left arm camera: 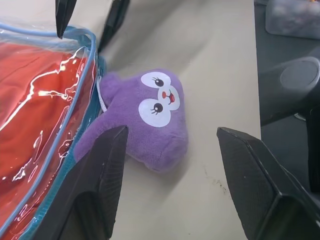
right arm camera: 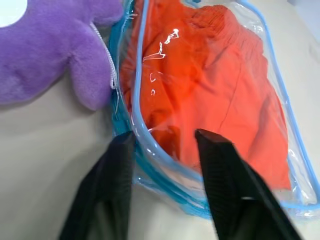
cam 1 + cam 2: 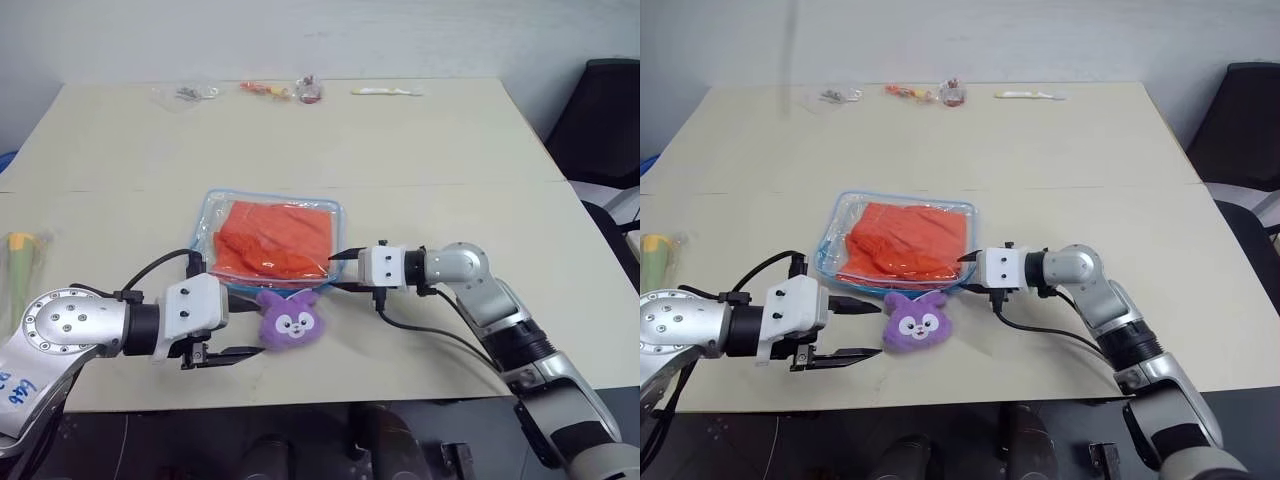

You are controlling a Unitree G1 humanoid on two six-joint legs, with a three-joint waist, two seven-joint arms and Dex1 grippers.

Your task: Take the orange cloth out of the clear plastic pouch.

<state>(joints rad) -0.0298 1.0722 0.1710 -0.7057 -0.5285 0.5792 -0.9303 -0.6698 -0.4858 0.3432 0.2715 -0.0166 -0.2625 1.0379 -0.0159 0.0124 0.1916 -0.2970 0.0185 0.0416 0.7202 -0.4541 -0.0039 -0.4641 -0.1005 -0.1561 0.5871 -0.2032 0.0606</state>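
The clear plastic pouch (image 3: 207,226) with light blue trim lies flat mid-table, and the folded orange cloth (image 3: 275,240) sits inside it. My right gripper (image 3: 336,272) reaches in from the right at the pouch's near right corner. In the right wrist view its fingers (image 2: 122,165) straddle the trimmed edge, still apart and closing. A purple plush bunny (image 3: 290,318) lies against the pouch's near edge. Just left of the bunny, my left gripper (image 3: 862,330) stands open and holds nothing. Seen from the left wrist, the bunny (image 1: 150,115) lies past those open fingers.
Small packets (image 3: 185,93), an orange-yellow item (image 3: 265,90) and a white stick (image 3: 385,91) lie along the table's far edge. A wrapper with a yellow-green stick (image 3: 20,255) lies at the left edge. A black chair (image 3: 600,120) stands beyond the right side.
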